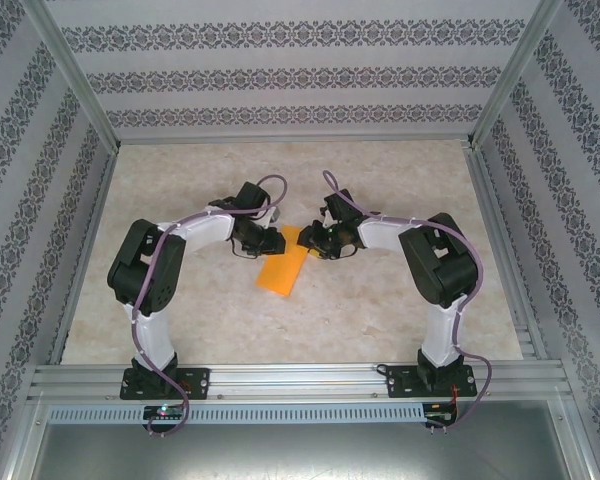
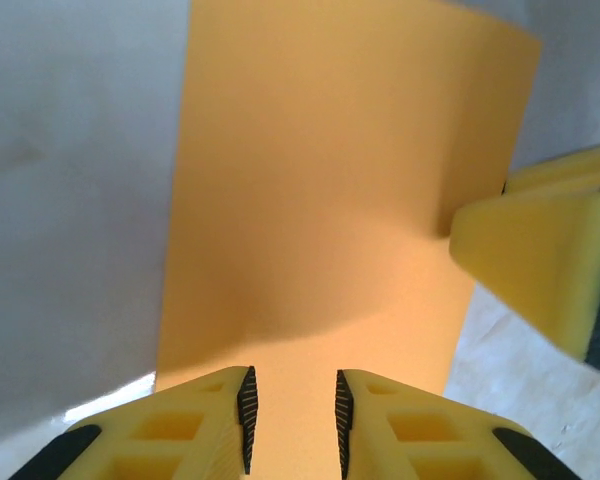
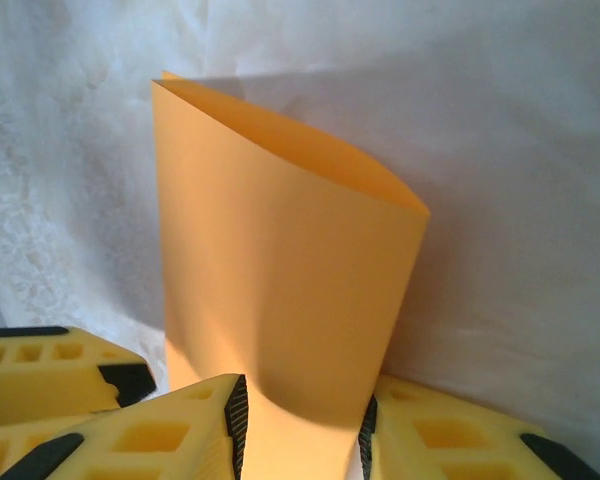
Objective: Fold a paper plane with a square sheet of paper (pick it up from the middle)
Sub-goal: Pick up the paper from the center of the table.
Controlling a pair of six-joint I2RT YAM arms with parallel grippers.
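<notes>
Pale tabletop (image 1: 400, 320) carrying the square sheet of paper (image 1: 282, 268), loosely doubled at centre. Its long axis runs from between the two pincers toward the arm bases, slanting slightly left, and both arms stand equally near its far end. Left pincer (image 2: 292, 410): jaws narrowly parted over the sheet, clamping nothing. Right pincer (image 3: 300, 418): pads flank the rounded fold; whether they grip it cannot be told.

Bright, even light — soft shadow across the square sheet of paper (image 2: 320, 200), foreground slightly blurred
</notes>
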